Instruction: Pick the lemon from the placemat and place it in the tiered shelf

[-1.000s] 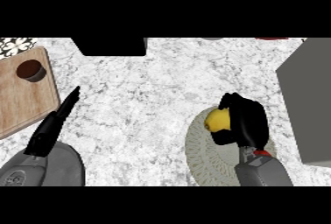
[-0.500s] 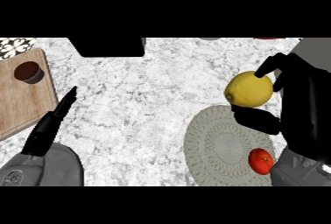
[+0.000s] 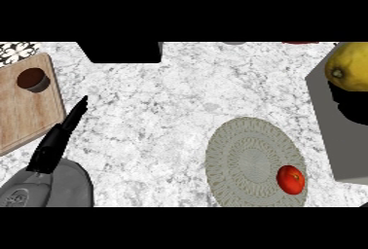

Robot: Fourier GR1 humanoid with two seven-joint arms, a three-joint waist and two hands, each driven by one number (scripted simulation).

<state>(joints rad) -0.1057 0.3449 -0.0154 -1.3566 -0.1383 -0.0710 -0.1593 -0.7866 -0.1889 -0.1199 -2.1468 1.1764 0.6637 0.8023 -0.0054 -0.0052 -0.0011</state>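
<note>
The yellow lemon (image 3: 349,65) is up in the air at the head view's right edge, above the grey tiered shelf (image 3: 339,146). A black part of my right hand (image 3: 351,103) shows just beneath the lemon and is shut on it; the rest of the hand is cut off by the edge. The round grey-green placemat (image 3: 241,155) lies on the marble counter, left of the shelf. At the lower left my left hand (image 3: 61,136) rests open, fingers straight and pointing away from me.
A red fruit (image 3: 290,179) sits on the placemat's right part. A wooden board (image 3: 20,114) with a dark cup (image 3: 33,80) lies at the far left. A black block (image 3: 122,51) stands at the counter's back edge.
My right hand has carried the lemon up and to the right, from beside the placemat to above the shelf, and has mostly left the view. The left hand has stayed still.
</note>
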